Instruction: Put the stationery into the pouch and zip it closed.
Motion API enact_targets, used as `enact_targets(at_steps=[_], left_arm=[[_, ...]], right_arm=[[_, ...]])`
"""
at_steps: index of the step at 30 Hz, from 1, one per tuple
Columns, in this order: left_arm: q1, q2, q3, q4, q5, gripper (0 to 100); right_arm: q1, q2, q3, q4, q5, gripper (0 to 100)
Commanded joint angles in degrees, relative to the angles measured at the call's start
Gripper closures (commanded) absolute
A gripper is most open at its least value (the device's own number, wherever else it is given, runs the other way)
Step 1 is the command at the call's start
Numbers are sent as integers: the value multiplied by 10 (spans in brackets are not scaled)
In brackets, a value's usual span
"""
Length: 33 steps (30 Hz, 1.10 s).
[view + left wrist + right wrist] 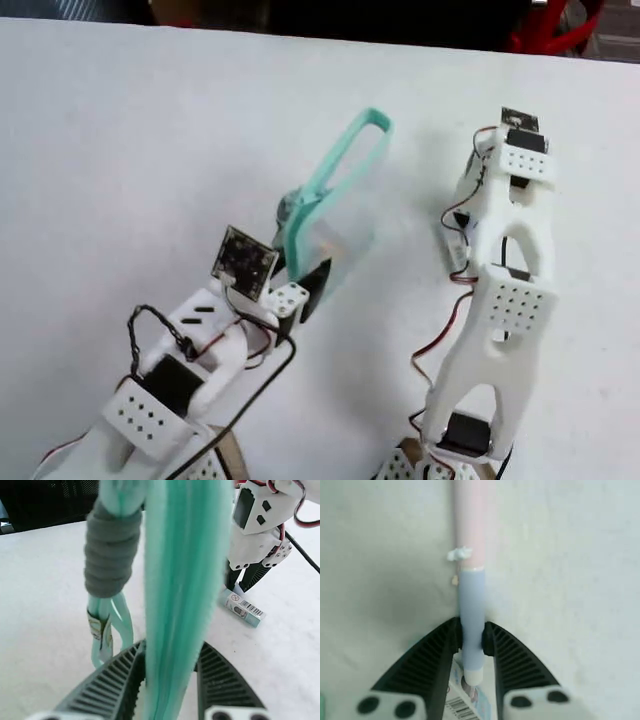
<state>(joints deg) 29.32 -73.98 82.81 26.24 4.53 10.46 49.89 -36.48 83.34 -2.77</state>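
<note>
The pouch [335,195] is translucent with a teal zip rim and stands on edge near the table's middle. My left gripper [305,285] is shut on its near end; in the left wrist view the teal edge [185,580] runs up between the gripper's [171,650] jaws. A grey wrapped pull [110,550] hangs beside the rim. My right gripper [470,627] is shut on a pen [470,555] with a blue grip and pale pink barrel, held low over the table. A small teal barcoded box [242,609] lies just under that gripper [244,580].
The right arm [505,290] stands tall to the right of the pouch and covers its own gripper from above. White tabletop lies open to the left and far side. The table's far edge [300,35] meets a dark background.
</note>
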Motion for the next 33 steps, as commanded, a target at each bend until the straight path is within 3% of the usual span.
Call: enact_targets(at_steps=[1,5,8,11,14,23,29,33], left_arm=[[0,-3,-3,-7,-6,842],[19,-3,-30,88,-34,832],[88,-3,-76,207,-35,798],[167,-3,-97,274,-68,790],[182,-3,-84,273,-104,790],[168,-3,-62,236,-104,790],[97,-3,-62,193,-101,790],[56,-3,-62,169,-50,790]], right_arm=[[-15,2,-11,-9,-5,981],[-14,2,-11,-9,-5,981],[-14,2,-11,-10,-5,981],[-14,2,-12,-11,-5,981],[-14,2,-12,-12,-4,981],[-15,2,-12,-12,-4,981],[-15,2,-12,-12,-4,981],[-15,2,-12,-12,-4,981]])
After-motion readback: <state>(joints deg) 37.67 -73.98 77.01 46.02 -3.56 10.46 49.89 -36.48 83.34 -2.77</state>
